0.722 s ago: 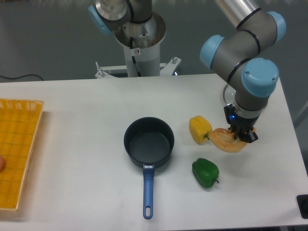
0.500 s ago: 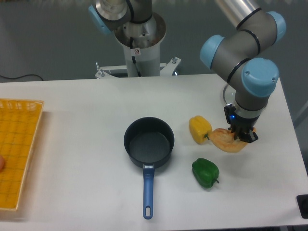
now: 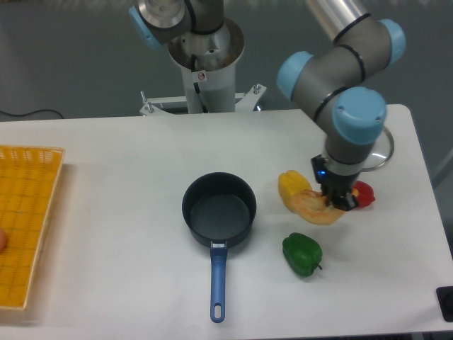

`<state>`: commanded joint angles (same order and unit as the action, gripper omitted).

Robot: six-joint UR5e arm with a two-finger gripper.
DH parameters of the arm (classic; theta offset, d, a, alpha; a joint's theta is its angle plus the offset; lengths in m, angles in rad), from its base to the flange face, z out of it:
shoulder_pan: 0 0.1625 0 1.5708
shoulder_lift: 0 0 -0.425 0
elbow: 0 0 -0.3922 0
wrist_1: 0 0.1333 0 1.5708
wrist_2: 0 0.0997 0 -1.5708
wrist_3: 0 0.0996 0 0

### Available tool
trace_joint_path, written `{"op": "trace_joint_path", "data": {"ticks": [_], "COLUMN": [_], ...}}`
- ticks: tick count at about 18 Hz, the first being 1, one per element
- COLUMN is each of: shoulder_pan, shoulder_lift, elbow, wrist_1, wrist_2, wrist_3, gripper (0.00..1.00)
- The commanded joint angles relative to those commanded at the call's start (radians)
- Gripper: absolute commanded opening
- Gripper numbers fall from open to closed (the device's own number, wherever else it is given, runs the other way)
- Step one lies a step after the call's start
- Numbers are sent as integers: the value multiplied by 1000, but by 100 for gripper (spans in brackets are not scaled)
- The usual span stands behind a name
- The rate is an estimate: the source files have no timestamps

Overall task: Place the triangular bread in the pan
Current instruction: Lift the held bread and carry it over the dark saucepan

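The triangular bread (image 3: 315,210), a flat golden-brown pastry, hangs tilted in my gripper (image 3: 337,199), which is shut on its right edge. It overlaps the yellow bell pepper (image 3: 292,186) in the image, just right of it. The pan (image 3: 219,210), a dark round saucepan, stands left of the bread with its blue handle (image 3: 218,281) pointing toward the table's front. The pan looks empty inside.
A green bell pepper (image 3: 302,254) lies in front of the bread. A red object (image 3: 364,193) sits just right of my gripper. A glass lid (image 3: 381,147) lies behind the arm. A yellow basket (image 3: 27,219) occupies the left edge.
My gripper has moved left with the bread, closer to the yellow pepper and the pan. A red object and the glass lid now show to its right.
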<state>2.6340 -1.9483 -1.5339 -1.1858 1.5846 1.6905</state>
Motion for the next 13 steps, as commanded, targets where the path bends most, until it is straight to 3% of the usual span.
{"op": "trace_joint_path", "data": {"ticks": [4, 13], "shoulder_pan": [-44, -212], "shoulder_lift": [46, 60], "elbow": [-55, -132], "wrist_1": [2, 49], "wrist_2": [0, 3], "wrist_3": [-57, -304], "gripper": [5, 5]}}
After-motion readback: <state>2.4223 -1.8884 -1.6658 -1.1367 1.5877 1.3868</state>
